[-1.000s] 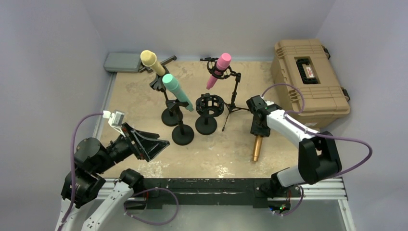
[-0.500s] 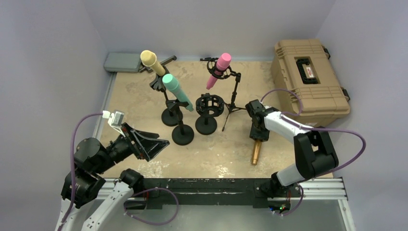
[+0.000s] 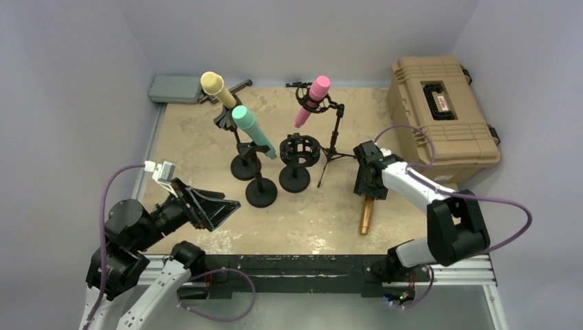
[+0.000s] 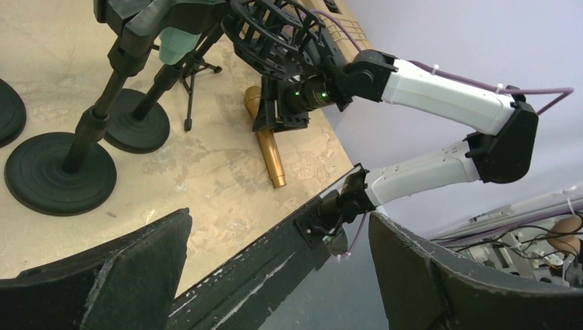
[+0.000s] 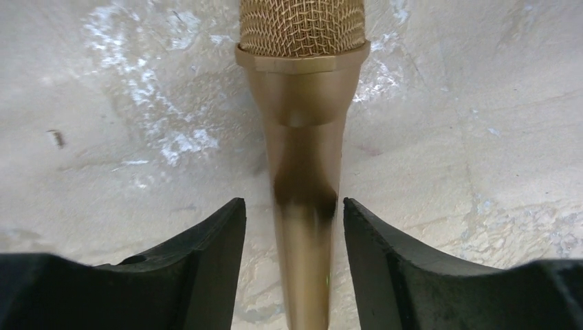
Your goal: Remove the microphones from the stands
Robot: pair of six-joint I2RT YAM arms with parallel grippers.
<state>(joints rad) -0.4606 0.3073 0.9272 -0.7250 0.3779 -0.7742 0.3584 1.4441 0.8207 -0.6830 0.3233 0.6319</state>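
Gold microphone lies on the worktop at lower right, off the empty stand, my right fingers parted around it, left fingers wide: removal looks done to me.

The gold microphone lies flat on the counter at the right, its mesh head pointing far and its slim handle pointing near, well apart from the black ring-topped stand, which stands upright on a round base to its left.
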